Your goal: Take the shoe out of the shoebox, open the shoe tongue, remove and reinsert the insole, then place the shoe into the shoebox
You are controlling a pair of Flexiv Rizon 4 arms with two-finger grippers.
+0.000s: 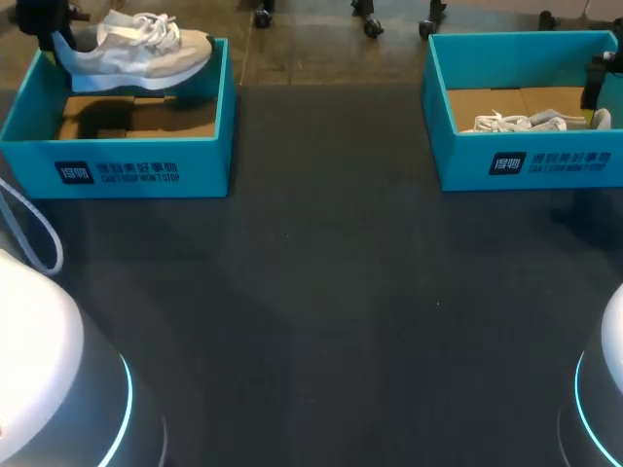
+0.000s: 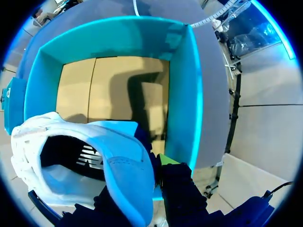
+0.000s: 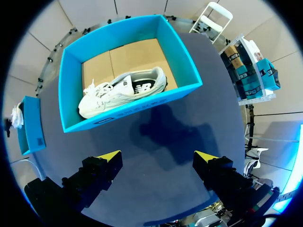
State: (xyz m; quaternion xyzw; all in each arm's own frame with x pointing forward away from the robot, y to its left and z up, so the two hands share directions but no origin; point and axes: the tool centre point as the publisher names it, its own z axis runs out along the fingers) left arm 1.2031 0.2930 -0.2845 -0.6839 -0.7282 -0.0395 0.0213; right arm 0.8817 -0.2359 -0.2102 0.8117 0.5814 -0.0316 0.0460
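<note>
In the upper left of the head view, the left gripper [image 1: 60,44] is clamped on the heel of a white and grey shoe [image 1: 146,49]. The shoe hangs over the far part of the left shoebox [image 1: 117,170], heel at the left, toe pointing right and laces up. Its shadow falls on the box's cardboard floor. In the left wrist view the padded heel collar sits squeezed between the two fingers, one yellow tip showing against the blue lining, and the shoe's dark opening gapes just beside the gripper. The teal box lies open below and ahead of it. At the upper right of the head view stands the right shoebox [image 1: 526,161], with a second shoe [image 1: 526,122] standing upright on the floor, laces loose. The right wrist view shows the right gripper [image 3: 156,158] with its fingers spread wide apart and nothing between them, held over the dark table [image 1: 321,311]. The right shoebox is ahead of the fingers and well apart from them.
</note>
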